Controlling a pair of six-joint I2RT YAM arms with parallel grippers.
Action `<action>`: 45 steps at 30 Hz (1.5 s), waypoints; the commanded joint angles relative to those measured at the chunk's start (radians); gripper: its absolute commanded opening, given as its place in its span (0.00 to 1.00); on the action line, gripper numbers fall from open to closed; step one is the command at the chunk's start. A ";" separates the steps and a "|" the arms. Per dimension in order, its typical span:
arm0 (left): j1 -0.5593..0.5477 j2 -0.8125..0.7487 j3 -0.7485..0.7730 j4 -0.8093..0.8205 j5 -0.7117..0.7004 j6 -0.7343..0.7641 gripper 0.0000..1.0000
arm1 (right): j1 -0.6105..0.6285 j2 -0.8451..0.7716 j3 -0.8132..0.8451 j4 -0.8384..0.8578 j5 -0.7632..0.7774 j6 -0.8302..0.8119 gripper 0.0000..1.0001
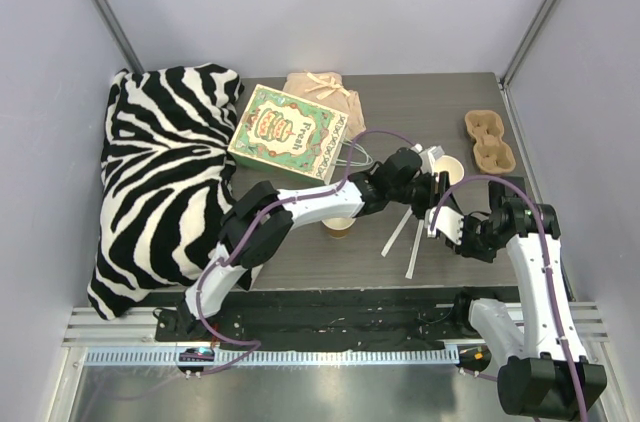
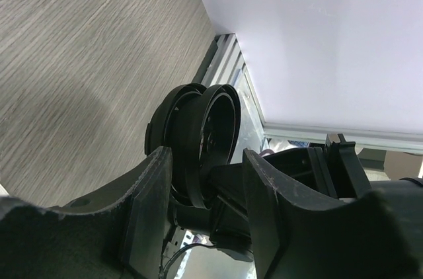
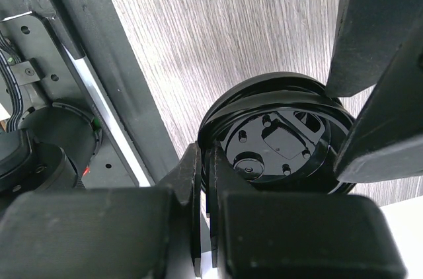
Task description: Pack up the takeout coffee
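Note:
Two nested black lids point(image 3: 277, 140) hang in the air over the table's right middle, held only by my right gripper. My right gripper point(image 3: 206, 153) is shut on their near rim. My left gripper point(image 2: 205, 157) brackets the same lids point(image 2: 198, 127), and its fingers point(image 3: 377, 41) are still closing on the far rim from either face. In the top view my left gripper point(image 1: 432, 190) and right gripper point(image 1: 440, 222) meet tip to tip. A brown paper cup point(image 1: 340, 224) without a lid stands under the left forearm. The takeout coffee, as a lidded cup, is out of view.
A second open cup point(image 1: 450, 170) with a pale inside stands just behind the grippers. A kraft cup carrier point(image 1: 490, 140) lies at the back right. A printed paper bag point(image 1: 288, 132) lies flat beside a zebra cloth point(image 1: 165, 182). White stirrers point(image 1: 410, 242) lie below the grippers.

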 commanded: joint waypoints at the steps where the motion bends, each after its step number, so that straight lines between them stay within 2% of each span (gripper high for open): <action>1: -0.022 0.020 0.060 0.029 -0.003 0.011 0.49 | 0.005 0.003 -0.009 -0.022 0.013 0.030 0.01; 4: -0.025 0.046 0.073 0.022 -0.003 0.023 0.48 | 0.005 0.001 -0.033 0.053 0.045 0.073 0.01; 12: -0.022 0.103 0.143 0.002 -0.003 0.078 0.36 | 0.005 -0.025 -0.079 0.179 0.083 0.093 0.01; 15: -0.020 0.115 0.154 0.002 -0.008 0.080 0.28 | 0.005 -0.020 -0.099 0.219 0.111 0.096 0.01; 20: -0.003 0.143 0.191 -0.008 -0.015 0.075 0.07 | 0.005 -0.019 -0.130 0.291 0.136 0.115 0.01; 21: 0.000 0.146 0.198 -0.009 -0.020 0.077 0.03 | 0.005 -0.019 -0.132 0.299 0.140 0.119 0.05; 22: 0.001 0.150 0.204 -0.014 -0.024 0.078 0.00 | 0.005 -0.017 -0.133 0.313 0.146 0.124 0.13; 24: 0.009 0.153 0.220 -0.015 -0.023 0.081 0.00 | 0.005 -0.019 -0.138 0.325 0.157 0.129 0.17; 25: 0.011 0.155 0.226 -0.020 -0.023 0.083 0.00 | 0.005 -0.017 -0.138 0.331 0.162 0.132 0.28; 28: 0.014 0.150 0.244 -0.026 -0.021 0.096 0.00 | 0.005 -0.020 -0.136 0.333 0.176 0.147 0.50; 31: 0.018 0.150 0.264 -0.040 -0.026 0.113 0.00 | 0.005 -0.028 -0.130 0.333 0.183 0.161 0.62; 35: 0.034 0.140 0.272 -0.044 -0.034 0.113 0.00 | 0.005 -0.049 -0.081 0.307 0.173 0.193 0.66; 45: 0.090 -0.001 0.241 -0.121 -0.041 0.195 0.00 | 0.005 -0.099 0.129 0.036 -0.062 0.234 0.67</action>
